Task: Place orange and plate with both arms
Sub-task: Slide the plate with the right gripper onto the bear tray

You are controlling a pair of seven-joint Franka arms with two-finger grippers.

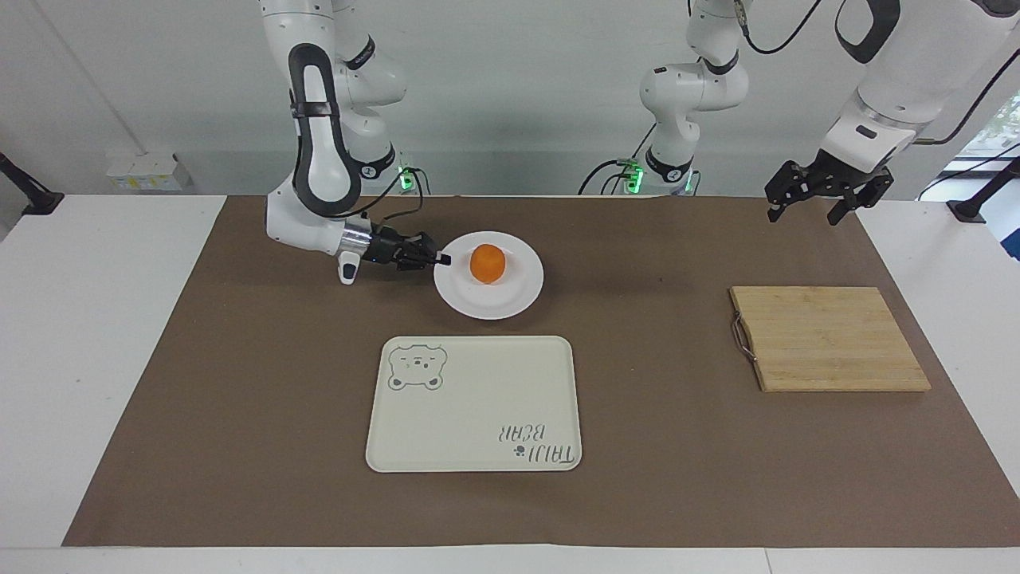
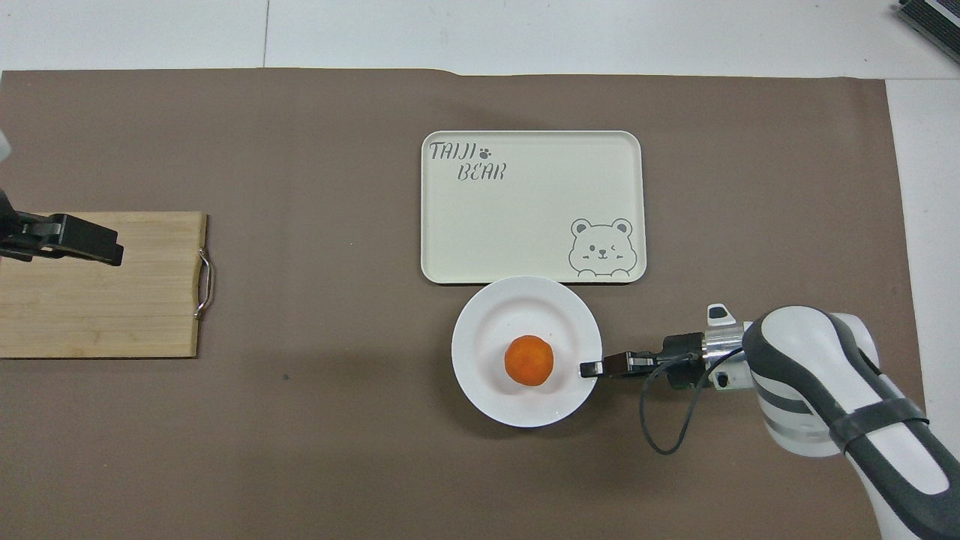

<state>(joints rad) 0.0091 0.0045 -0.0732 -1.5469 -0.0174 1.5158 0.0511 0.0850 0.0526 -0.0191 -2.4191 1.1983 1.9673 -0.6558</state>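
Observation:
The white plate carries the orange at its middle. It lies between the robots and the bear tray; in the overhead view the plate reaches the tray's nearer edge, with the orange still centred. My right gripper lies low and level and is shut on the plate's rim at the right arm's end; it also shows in the overhead view. My left gripper waits open and empty in the air over the cutting board.
A cream rectangular bear-print tray lies at the table's middle, seen from above too. A wooden cutting board with a metal handle lies toward the left arm's end. A brown mat covers the table.

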